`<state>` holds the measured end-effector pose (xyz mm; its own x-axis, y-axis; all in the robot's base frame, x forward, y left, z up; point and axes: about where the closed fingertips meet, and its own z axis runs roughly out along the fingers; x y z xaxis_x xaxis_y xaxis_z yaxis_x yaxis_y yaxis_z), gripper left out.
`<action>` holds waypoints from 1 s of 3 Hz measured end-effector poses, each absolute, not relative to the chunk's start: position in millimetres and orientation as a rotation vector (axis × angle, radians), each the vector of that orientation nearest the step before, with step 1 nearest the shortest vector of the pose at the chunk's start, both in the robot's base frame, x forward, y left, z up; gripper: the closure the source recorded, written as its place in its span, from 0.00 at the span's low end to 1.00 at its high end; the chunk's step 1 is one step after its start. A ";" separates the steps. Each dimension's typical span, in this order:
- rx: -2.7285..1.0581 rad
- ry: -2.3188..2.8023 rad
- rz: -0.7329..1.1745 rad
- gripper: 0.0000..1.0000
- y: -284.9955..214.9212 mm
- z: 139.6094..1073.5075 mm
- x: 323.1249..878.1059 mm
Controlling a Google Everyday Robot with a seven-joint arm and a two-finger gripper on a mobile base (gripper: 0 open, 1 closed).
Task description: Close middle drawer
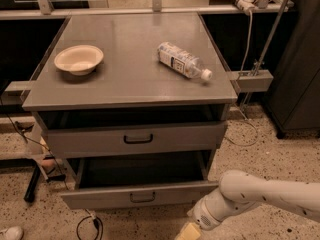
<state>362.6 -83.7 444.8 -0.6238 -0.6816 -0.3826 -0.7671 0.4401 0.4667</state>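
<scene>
The gripper (186,231) is seen at the bottom edge of the camera view, low in front of the cabinet (130,84) and just below the right part of the middle drawer (100,198). Only its pale yellowish upper part is shown, the rest being cut off by the picture's edge, so how far it is open cannot be told. Nothing is seen to be held by it. Whether the drawer front is touched by it cannot be told either; it is placed just beneath and in front of that front.

The white arm (265,194) is brought in from the right edge, stretched nearly level above the speckled floor (280,154), then bent down and to the left at the rounded wrist, which is set close beside the right end of the middle drawer's front.

The middle drawer is found pulled partly out of the cabinet. Its low grey front, with a small black loop handle (142,197), is set forward of the cabinet face, and the dark shallow tray behind it is exposed. Above it, the taller-fronted top drawer (90,141) with a wider black handle (138,139) is also pulled out slightly.

On the cabinet's top, a cream bowl (78,59) is placed to the left and a plastic bottle (183,61) is laid on its side to the right, well apart.
</scene>
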 end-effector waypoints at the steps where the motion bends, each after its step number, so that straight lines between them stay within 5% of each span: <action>1: -1.289 2.547 0.936 0.43 -83.7 444.8 362.5; 3: -1.289 2.547 0.936 0.88 -83.7 444.7 362.5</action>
